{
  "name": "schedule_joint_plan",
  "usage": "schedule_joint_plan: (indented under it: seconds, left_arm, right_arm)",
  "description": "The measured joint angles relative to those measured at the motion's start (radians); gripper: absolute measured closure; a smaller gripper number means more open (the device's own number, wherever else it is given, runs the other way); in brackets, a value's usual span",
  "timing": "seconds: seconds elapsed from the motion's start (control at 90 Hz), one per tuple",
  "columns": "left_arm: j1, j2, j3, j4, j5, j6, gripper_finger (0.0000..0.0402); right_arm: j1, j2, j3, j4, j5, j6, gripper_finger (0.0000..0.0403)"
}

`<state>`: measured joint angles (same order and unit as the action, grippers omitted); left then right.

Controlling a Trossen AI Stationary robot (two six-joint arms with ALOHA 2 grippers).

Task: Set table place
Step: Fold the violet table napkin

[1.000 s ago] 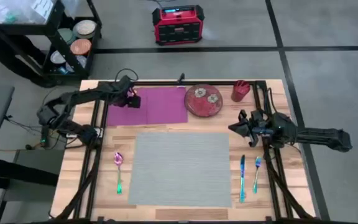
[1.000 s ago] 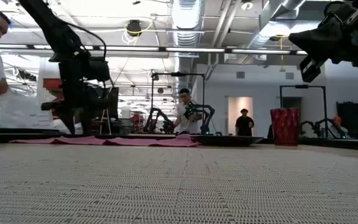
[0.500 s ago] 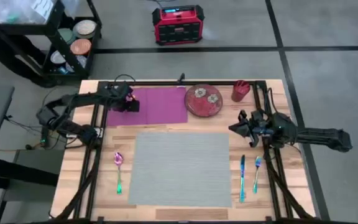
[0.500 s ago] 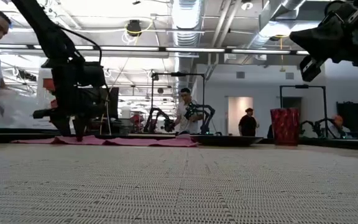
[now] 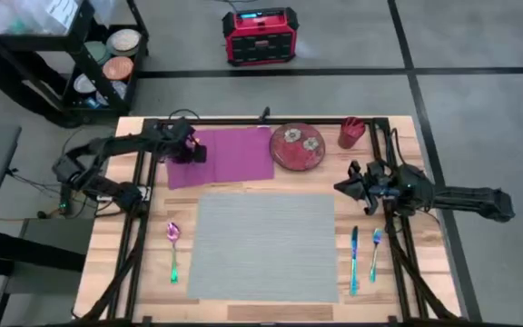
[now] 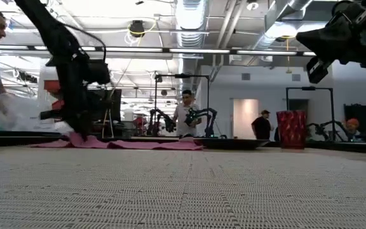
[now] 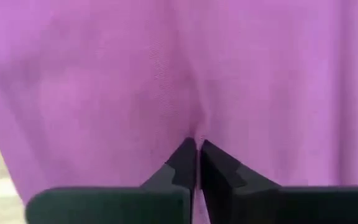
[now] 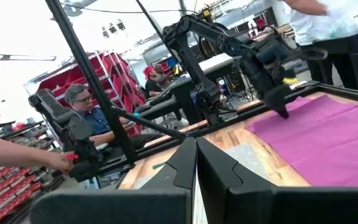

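Observation:
The grey placemat (image 5: 263, 245) lies flat at the middle of the light-wood table (image 5: 243, 312). Behind it lies a magenta napkin (image 5: 234, 156). My left gripper (image 5: 187, 152) stands on the napkin's left part, shut on the cloth. My right gripper (image 5: 341, 187) hovers shut over the table's right side, right of the placemat, with nothing in it. A red patterned plate (image 5: 298, 147) and a red cup (image 5: 350, 133) stand at the far right. My left gripper pinches a small pucker of the napkin (image 7: 196, 129) between its two fingertips, near the napkin's left edge. The fingers come from above, pointing down. The cloth rises a little to the fingers (image 6: 81, 136), and the rest of it lies on the table.
A spoon (image 5: 173, 250) lies left of the placemat; a knife (image 5: 354, 261) and a fork (image 5: 375, 253) lie right of it. A black shelf cart (image 5: 71, 64) and a red box (image 5: 260, 36) stand on the floor beyond the far edge. People show in the room behind.
My left gripper has come down onto the napkin's left part, then shifted slightly toward the table's right edge. The napkin's left edge has drawn in toward the right and now rises at the fingers; its right part has stayed put.

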<state>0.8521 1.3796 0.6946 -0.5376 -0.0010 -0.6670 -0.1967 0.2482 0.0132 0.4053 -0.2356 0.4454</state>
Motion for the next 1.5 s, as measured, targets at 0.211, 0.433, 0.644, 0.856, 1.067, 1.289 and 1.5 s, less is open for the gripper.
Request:
schedule_joint_plan:
  seconds: [0.211, 0.433, 0.644, 0.856, 1.067, 1.289, 1.5]
  left_arm:
    - [-0.06, 0.0, 0.134, -0.047, -0.003, -0.001, 0.0402]
    - [-0.101, 0.008, 0.167, -0.026, -0.008, -0.037, 0.0402]
    - [-0.141, 0.084, 0.18, -0.037, 0.032, -0.037, 0.0402]
    - [-0.174, 0.17, 0.323, -0.138, 0.027, 0.0, 0.0402]
    - [-0.19, 0.179, 0.418, -0.131, 0.017, -0.045, 0.0402]
    - [-0.205, 0.208, 0.417, -0.199, 0.01, -0.021, 0.0402]
    - [-0.248, 0.26, 0.417, -0.127, 0.027, -0.031, 0.0402]
  right_arm:
    - [0.0, 0.0, 0.0, 0.0, 0.0, 0.0, 0.0403]
    - [0.0, 0.0, 0.0, 0.0, 0.0, 0.0, 0.0403]
    - [0.0, 0.0, 0.0, -0.001, 0.0, 0.0, 0.0403]
    - [0.0, 0.0, 0.0, -0.001, 0.0, 0.0, 0.0403]
    - [0.0, 0.0, 0.0, -0.004, 0.0, 0.0, 0.0403]
    - [0.0, 0.0, 0.0, -0.007, -0.001, 0.0, 0.0403]
    - [0.001, 0.0, 0.001, -0.008, -0.002, 0.0, 0.0403]
